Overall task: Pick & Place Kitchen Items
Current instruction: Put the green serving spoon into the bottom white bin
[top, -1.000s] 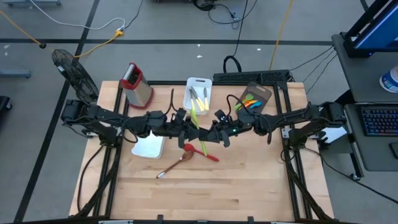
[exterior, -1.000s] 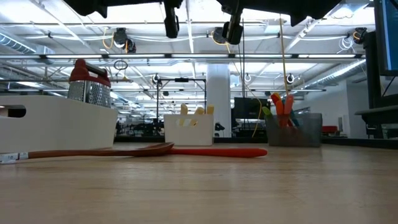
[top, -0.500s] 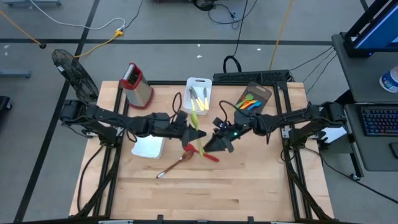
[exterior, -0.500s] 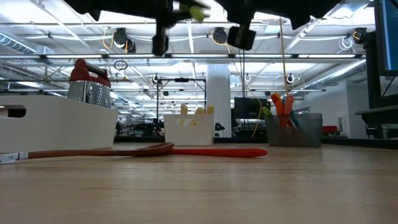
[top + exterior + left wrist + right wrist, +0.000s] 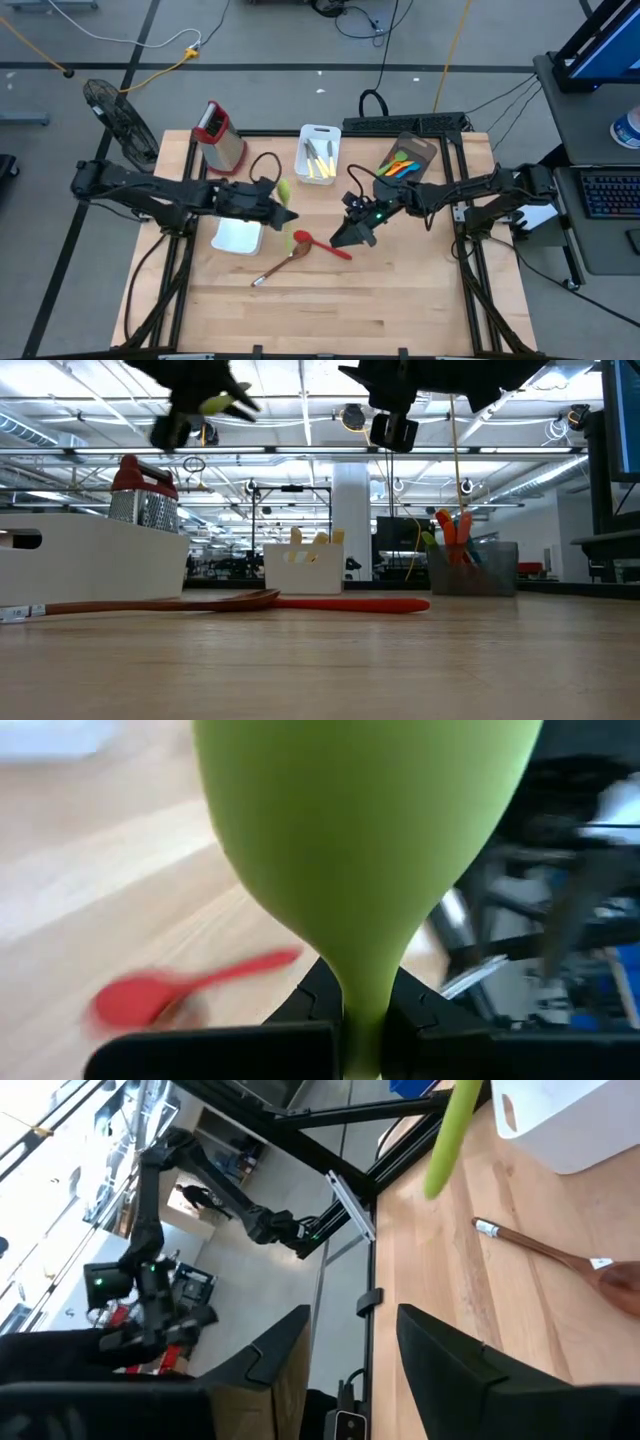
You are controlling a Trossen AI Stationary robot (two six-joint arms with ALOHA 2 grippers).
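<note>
Green spatula (image 5: pixel 365 850) up in your left gripper (image 5: pixel 277 203), above the bench (image 5: pixel 400 300).
Its jaws pinch the handle, holding it beside the white tray (image 5: pixel 238 237). Your right gripper (image 5: pixel 347 238) hovers just past the red spoon (image 5: pixel 320 243), jaws spread and empty; the wooden spoon (image 5: pixel 280 266) lies touching the red one.

Left gripper (image 5: pixel 283 203) hung above the table (image 5: pixel 400 300), left of its middle, fingers clamped on a green spoon (image 5: pixel 284 190). Right gripper (image 5: pixel 352 236) hovered near the table's middle, fingers (image 5: pixel 455 1370) parted, holding nothing.
</note>
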